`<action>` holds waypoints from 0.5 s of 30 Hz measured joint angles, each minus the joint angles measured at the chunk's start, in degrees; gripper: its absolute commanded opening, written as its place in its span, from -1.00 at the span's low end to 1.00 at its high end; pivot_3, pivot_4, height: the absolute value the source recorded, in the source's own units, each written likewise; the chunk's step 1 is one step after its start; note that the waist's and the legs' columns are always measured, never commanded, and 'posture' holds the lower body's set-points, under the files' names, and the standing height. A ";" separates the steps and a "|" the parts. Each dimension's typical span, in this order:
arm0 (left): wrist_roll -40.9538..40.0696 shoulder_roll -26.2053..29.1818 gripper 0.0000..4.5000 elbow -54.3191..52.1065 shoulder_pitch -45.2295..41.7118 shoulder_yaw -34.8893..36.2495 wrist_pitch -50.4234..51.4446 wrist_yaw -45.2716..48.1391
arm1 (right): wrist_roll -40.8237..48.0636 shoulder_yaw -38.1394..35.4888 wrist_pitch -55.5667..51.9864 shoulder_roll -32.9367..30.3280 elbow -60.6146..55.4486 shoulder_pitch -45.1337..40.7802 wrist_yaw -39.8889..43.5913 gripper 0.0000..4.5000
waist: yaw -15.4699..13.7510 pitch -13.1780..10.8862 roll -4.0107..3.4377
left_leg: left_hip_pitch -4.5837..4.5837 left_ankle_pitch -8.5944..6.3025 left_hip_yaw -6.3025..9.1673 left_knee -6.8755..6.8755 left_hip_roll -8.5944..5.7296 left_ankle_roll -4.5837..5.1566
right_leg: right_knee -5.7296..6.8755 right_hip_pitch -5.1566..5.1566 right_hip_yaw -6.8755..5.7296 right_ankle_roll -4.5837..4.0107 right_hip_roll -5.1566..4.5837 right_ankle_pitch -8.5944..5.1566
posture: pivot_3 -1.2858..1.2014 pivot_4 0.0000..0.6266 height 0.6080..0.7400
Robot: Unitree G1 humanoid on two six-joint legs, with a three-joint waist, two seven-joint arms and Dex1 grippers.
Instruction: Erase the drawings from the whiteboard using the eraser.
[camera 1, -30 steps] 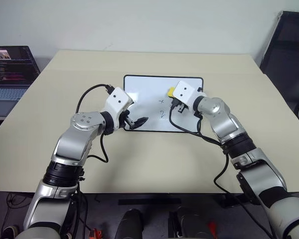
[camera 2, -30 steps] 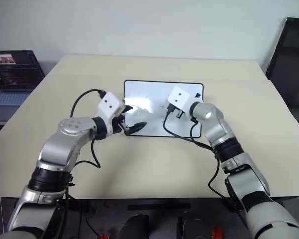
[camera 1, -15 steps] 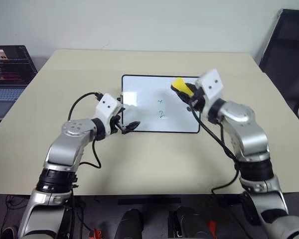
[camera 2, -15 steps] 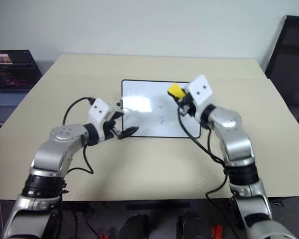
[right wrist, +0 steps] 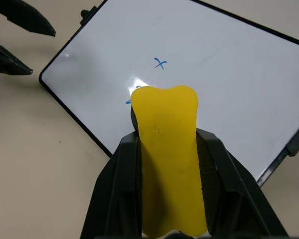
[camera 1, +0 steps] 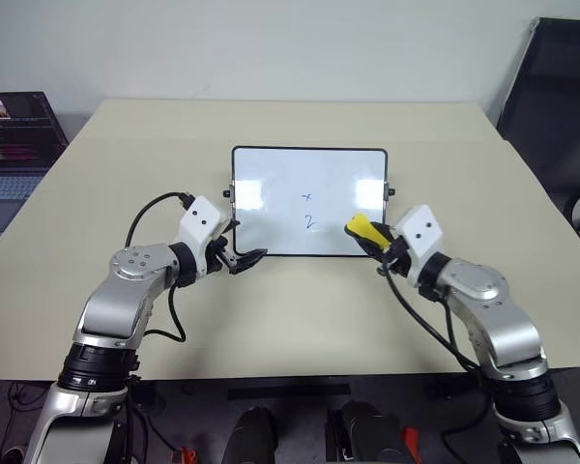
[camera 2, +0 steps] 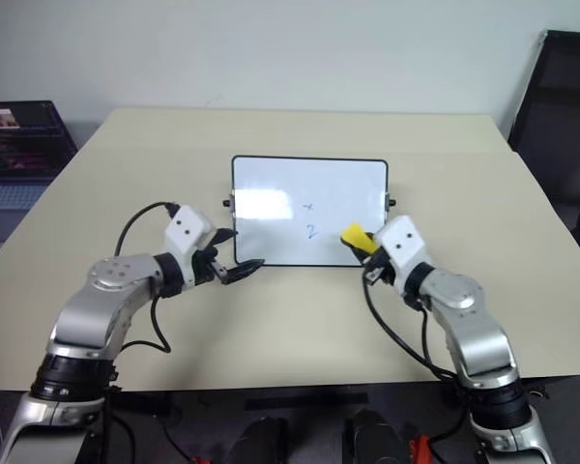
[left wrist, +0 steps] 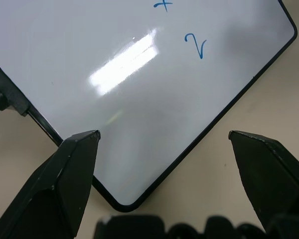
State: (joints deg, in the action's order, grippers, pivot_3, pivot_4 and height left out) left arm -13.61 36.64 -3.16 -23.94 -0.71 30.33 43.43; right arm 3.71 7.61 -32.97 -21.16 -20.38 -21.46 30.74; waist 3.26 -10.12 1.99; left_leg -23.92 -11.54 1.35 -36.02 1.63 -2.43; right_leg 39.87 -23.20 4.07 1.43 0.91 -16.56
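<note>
The whiteboard (camera 1: 271, 217) lies flat in the middle of the table, black-framed, with knobs on its short sides. Two drawings show on it, a small blue "x" (camera 1: 306, 197) and, nearer me, a "2" (camera 1: 310, 223). My right gripper (camera 1: 372, 238) hovers at the board's near right corner, shut on the yellow eraser (camera 1: 364, 231), which sticks out past the fingers (right wrist: 120, 174). In the right wrist view the eraser (right wrist: 169, 149) hides part of the "2". My left gripper (camera 1: 247, 258) is open at the board's near left corner, which lies between its fingertips (left wrist: 82, 147).
The beige table (camera 1: 300, 309) has free room on all sides of the board. An open laptop (camera 1: 14, 145) stands off the table's left. A black chair (camera 1: 551, 87) is at the far right. Black cables loop beside both wrists.
My right gripper has drawn back with the eraser from the board's far right part to its near right corner, rolling as it went. My left gripper has slid slightly left and down.
</note>
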 measured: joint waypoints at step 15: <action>1.26 -0.54 1.00 2.82 -1.74 -1.93 -2.32 1.16 | -11.24 11.92 8.75 5.94 29.22 -26.54 -2.98 -0.51 | -0.06 0.00 0.01 | -0.09 -0.01 0.05 0.03 -0.04 0.00 | -0.03 -0.03 -0.08 -0.26 -0.02 0.15 | 0.03 -0.52 1.00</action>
State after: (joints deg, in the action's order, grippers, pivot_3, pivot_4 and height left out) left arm -12.35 36.10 -0.34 -25.68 -2.64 28.01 44.59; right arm -7.53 19.52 -24.22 -15.22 8.84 -48.00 27.76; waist 3.20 -10.13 1.99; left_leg -24.02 -11.55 1.40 -35.99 1.59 -2.43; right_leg 39.84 -23.23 3.99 1.18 0.89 -16.41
